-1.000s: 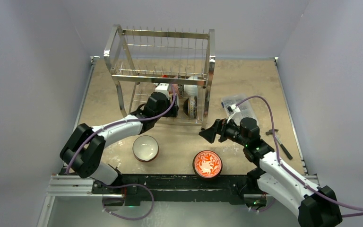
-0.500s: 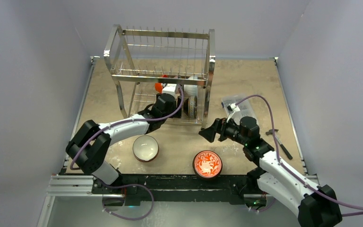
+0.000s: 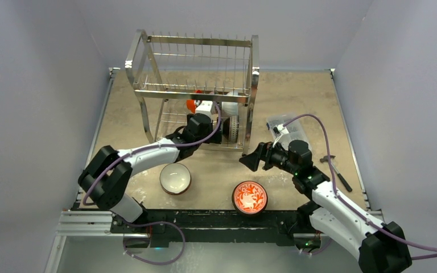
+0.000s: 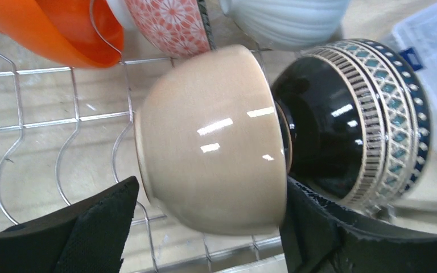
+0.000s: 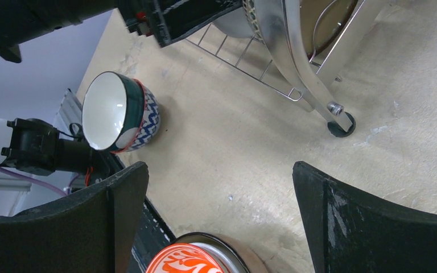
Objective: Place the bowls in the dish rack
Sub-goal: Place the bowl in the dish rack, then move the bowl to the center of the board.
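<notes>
A mottled tan surface (image 3: 296,91) is enclosed by plain grey walls (image 3: 34,114) on three sides. A clear plastic compartment box (image 3: 289,126) lies on its right half. A dark-handled tool (image 3: 337,173) rests nearer the right edge, apart from the box.

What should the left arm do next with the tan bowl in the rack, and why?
Probably spread the left end effector a bit wider, then back straight out. The tan bowl already lies on its side on the dish rack wires, leaning against the dark patterned bowl, with the fingers close on either side.
</notes>
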Controlling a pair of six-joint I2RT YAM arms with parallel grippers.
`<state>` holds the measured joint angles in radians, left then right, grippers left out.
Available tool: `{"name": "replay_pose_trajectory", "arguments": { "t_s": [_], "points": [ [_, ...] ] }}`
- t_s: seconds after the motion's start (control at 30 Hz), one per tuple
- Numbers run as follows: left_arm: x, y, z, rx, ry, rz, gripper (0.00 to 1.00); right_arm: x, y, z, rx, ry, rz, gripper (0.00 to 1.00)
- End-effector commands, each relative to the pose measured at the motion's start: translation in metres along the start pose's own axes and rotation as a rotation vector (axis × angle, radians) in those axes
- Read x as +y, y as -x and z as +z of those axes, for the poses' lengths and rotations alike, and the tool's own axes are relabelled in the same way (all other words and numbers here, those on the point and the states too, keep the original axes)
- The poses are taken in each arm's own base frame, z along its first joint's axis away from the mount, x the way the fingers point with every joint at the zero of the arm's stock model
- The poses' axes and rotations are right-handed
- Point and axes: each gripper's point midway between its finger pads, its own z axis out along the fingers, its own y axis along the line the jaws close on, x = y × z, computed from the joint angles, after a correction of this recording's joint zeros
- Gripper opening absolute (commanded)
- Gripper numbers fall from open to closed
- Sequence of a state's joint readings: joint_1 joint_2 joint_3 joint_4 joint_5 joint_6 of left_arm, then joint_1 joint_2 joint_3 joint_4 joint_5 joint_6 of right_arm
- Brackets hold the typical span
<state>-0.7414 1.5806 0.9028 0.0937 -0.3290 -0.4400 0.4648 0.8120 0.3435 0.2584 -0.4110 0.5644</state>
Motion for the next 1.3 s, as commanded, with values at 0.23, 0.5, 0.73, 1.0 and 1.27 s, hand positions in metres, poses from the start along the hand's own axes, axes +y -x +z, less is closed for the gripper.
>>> {"name": "replay_pose_trajectory", "arguments": {
  "t_s": [0.23, 0.5, 0.73, 1.0, 1.27],
  "points": [
    [-0.018, 0.037, -0.051, -0.125, -0.122, -0.141, 0.97, 0.010, 0.014, -0.001, -0.035, 0.025, -0.034, 0.99],
    [0.009, 0.016, -0.079, -0.125, -0.079, -0.199, 0.97, 0.010, 0.015, -0.001, -0.038, 0.024, -0.036, 0.98],
    [0.050, -0.009, -0.112, -0.083, 0.055, -0.243, 0.95, 0.010, 0.016, 0.006, -0.035, 0.040, -0.041, 0.99],
    [0.104, -0.023, -0.166, -0.068, 0.283, -0.372, 0.93, 0.007, 0.012, 0.012, -0.018, 0.048, -0.037, 0.99],
    [0.133, -0.050, -0.200, 0.035, 0.465, -0.493, 0.77, 0.004, 0.012, 0.016, -0.013, 0.045, -0.038, 0.99]
  ]
}}
